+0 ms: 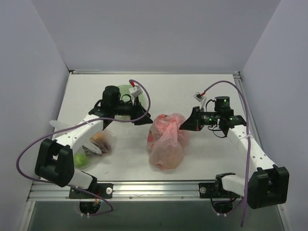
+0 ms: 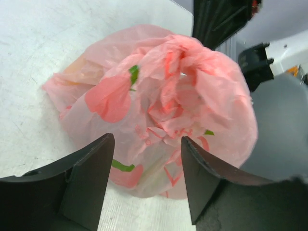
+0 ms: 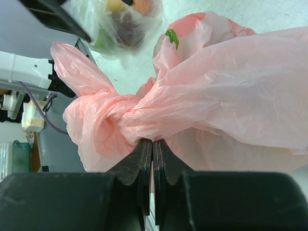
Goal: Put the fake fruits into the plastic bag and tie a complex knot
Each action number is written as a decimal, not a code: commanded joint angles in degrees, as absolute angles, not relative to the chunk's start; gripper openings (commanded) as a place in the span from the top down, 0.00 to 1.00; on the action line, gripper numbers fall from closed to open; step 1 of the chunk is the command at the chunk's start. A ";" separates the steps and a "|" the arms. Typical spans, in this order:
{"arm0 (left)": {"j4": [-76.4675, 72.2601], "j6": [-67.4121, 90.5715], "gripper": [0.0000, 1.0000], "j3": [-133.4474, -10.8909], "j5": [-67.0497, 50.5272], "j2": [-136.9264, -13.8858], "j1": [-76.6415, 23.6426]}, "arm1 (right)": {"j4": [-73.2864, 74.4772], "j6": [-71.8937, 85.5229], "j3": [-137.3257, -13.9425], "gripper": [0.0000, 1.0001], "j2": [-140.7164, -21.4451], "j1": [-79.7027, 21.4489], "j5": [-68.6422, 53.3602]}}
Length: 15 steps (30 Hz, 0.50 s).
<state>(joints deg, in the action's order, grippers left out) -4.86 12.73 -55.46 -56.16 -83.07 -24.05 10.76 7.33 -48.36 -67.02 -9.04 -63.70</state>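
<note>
**Item 1, bag.** The thin translucent pink plastic bag with darker red-pink printed marks [image 1: 166, 140] lies on the white table top [image 1: 127, 161], about midway between the 2 arms. It is bulged and crinkled. Its upper material is gathered and twisted into a knot [image 3: 126, 114] on the side facing the right arm. The contents cannot be made out through the film.

**Item 2, right tool.** The right gripper [image 3: 152, 145] has its 2 fingers pressed flat together, pinching a fold of the pink film just beneath the knot. In the overhead view its tip meets the bag's upper right edge.

**Item 3, left tool.** The left gripper [image 2: 147, 139] stands with its fingers [image 2: 86, 178] moderately apart and nothing between them. The bag lies beyond the tips, and no contact with it is visible.

**Item 4, other.** A clear colourless bag of small fruits [image 1: 99, 143] rests on the table beside the left arm, well apart from the pink bag.
</note>
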 commanded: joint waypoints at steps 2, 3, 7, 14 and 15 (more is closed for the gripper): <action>28.81 -16.61 0.25 -64.94 -55.38 -78.32 -25.40 | 16.60 1.33 -51.59 1.00 -65.92 -9.58 -62.23; 29.44 -18.70 0.22 -66.60 -56.15 -77.96 -25.49 | 16.96 0.45 -51.77 1.00 -65.66 -9.84 -61.36; 32.33 -22.05 0.21 -71.44 -56.16 -78.66 -28.55 | 20.55 -1.93 -53.34 1.00 -65.65 -10.54 -59.86; 36.21 -26.81 0.21 -76.11 -48.35 -81.65 -38.21 | 23.29 -4.13 -55.19 1.00 -65.74 -12.65 -57.31; 35.60 -25.94 0.22 -76.29 -47.56 -81.91 -38.75 | 23.47 -4.22 -55.37 1.00 -65.83 -12.74 -57.22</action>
<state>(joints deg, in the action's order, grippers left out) 32.93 -22.33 -73.25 -51.44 -80.95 -36.27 20.93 -1.85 -52.73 -67.00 -12.05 -58.13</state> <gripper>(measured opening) 0.787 0.033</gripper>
